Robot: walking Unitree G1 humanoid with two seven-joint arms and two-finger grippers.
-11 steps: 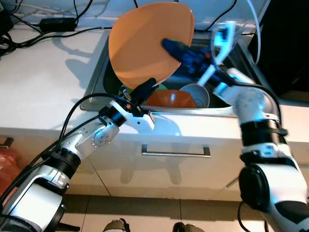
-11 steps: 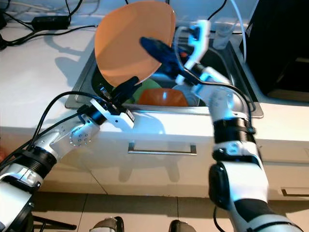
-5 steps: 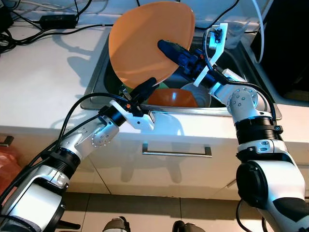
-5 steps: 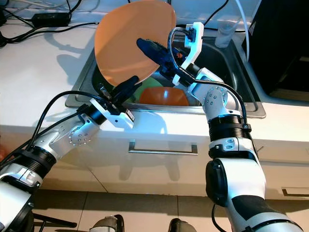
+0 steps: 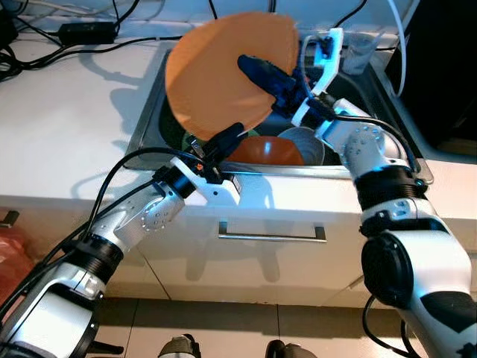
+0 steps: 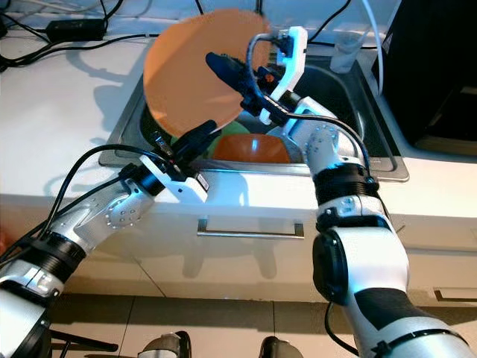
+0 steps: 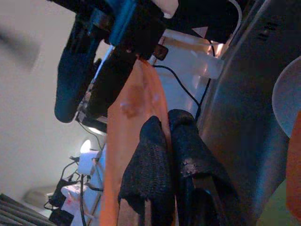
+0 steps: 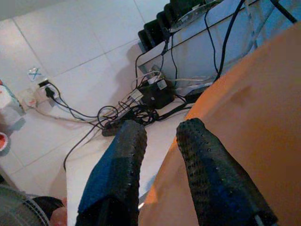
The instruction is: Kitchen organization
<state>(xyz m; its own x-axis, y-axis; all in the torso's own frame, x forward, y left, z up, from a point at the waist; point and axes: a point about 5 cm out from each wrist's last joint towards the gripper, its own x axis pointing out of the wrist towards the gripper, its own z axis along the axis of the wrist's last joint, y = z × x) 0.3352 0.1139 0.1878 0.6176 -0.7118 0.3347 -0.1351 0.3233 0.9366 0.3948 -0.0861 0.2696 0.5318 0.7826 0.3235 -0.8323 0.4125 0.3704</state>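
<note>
Item: orange plate [image 5: 216,71], large, round, held up on edge above the sink [image 5: 149,123], its face toward the camera and tilted.

Left gripper [image 5: 223,139]: reaches up from the near left over the front edge of the sink. In the left wrist view its two black fingers [image 7: 155,174] are pressed together on the plate's lower rim, the thin orange edge running between them.

Right gripper [image 5: 264,73]: comes in from the right over the sink, at the plate's right part. In the right wrist view one finger [image 8: 211,179] lies against the orange surface and the other [image 8: 117,174] stands apart from it, on the side toward the wall; a gap shows between them, and whether the two clamp the rim cannot be told.

Sink: steel basin set into the white desk [image 5: 67,134]. Contents, below the held plate: an orange bowl [image 5: 264,151] at the near side, a white cup [image 5: 305,145] just to its right, and something green [image 6: 231,130] partly hidden behind the plate.

Desk: black cables [image 5: 45,52] and a black power adapter [image 5: 88,32] lie at the far left; the right wrist view shows the same tangle of cables against a tiled wall [image 8: 70,42].

Below the desk: a white drawer front with a metal bar handle [image 5: 272,233].
</note>
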